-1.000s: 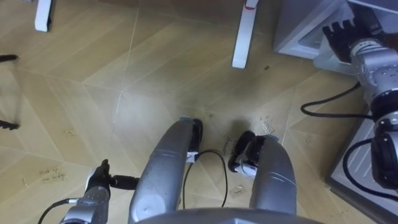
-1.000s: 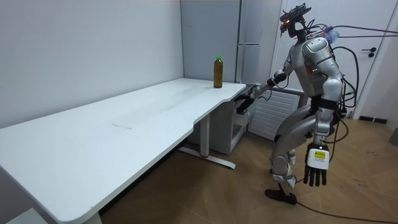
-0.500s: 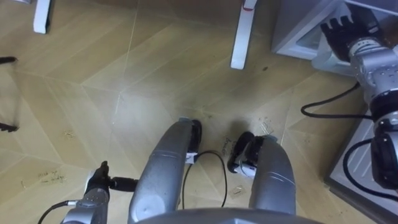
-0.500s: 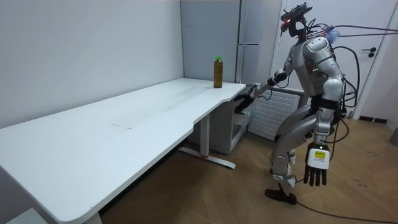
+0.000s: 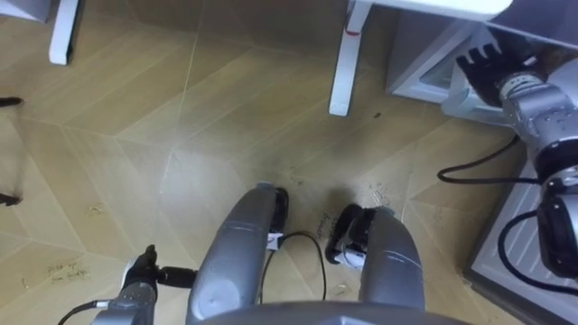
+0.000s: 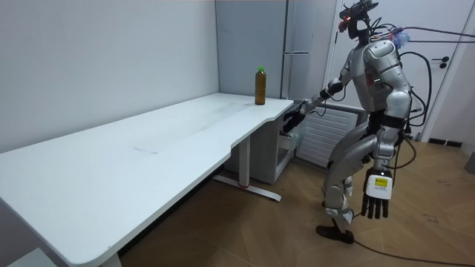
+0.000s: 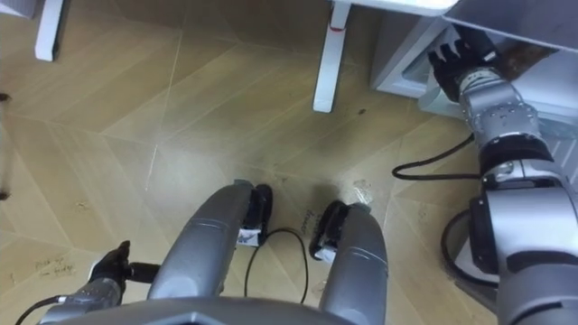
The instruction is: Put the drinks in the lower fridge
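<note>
A brown drink bottle (image 6: 260, 87) with a green cap stands upright near the far end of the white desk (image 6: 148, 148). I stand at that end of the desk, facing it. The low white fridge (image 5: 417, 56) sits beside the desk leg (image 5: 344, 56), in front of me to the right. My right hand (image 5: 483, 60) reaches out to the fridge's front, fingers straight and spread, holding nothing; in the room view this right hand (image 6: 295, 117) hangs just below the desk's corner. Low at my side hangs my left hand (image 6: 375, 199), open and empty.
A tall grey fridge (image 6: 298, 44) stands behind the desk's far end. A ribbed white panel (image 6: 315, 137) stands to my right, beside the low fridge. Wooden floor (image 5: 135, 135) lies open to my left. Another desk leg (image 5: 61, 32) shows at upper left.
I have straightened up slightly and the eye view has shifted, bringing the desk's edge into sight. My right hand stays at the low fridge's front; the bottle has not moved.
</note>
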